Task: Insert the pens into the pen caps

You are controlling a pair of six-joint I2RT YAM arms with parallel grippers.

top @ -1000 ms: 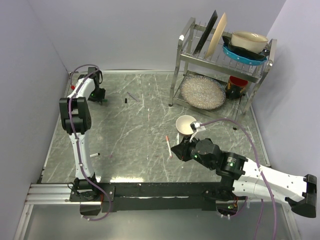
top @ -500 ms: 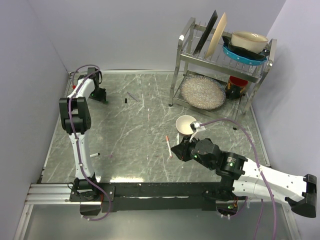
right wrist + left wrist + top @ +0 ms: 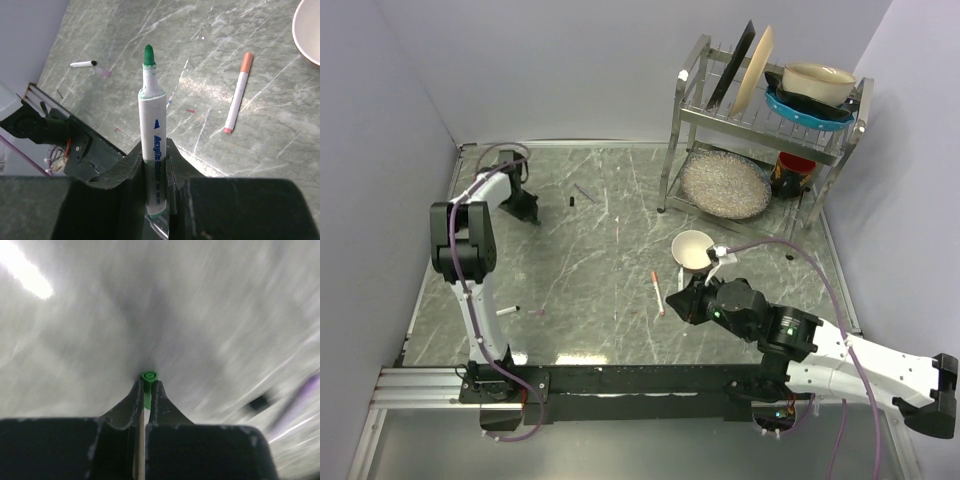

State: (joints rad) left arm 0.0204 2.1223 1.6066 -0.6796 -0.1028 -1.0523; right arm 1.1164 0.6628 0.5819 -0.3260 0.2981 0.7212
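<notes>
Left claw [image 3: 148, 385]: fingers together, clamped on the green cap [image 3: 148, 376].
Green cap: short, smooth plastic tube. It sits right at the fingertips, with its ringed round end facing toward the wrist camera and its axis across the fingers.
Right claw [image 3: 154, 150]: closed on the barrel of the green-nibbed pen [image 3: 151, 107].
Green-nibbed pen: slim white cylinder with blue print and a blunt green felt tip. Its long axis runs across the fingers, with the nib sticking up well above them.
Pink-ended pen [image 3: 238, 93]: white barrel, lying flat on the table ahead and to the right of the right claw, well apart from it.
Black-ended pen [image 3: 83, 64]: lying flat, far ahead and to the left of the right claw, with a pinkish cap [image 3: 103, 73] just beside it.
Bowl [image 3: 310, 30]: smooth, cream and round, at the far right ahead of the right claw.
Table [image 3: 610, 260]: flat grey-green slab with a marble look and thin white veins. It is blurred in the left wrist view.
Walls [image 3: 570, 70]: plain and matte, pale lilac-grey.
</notes>
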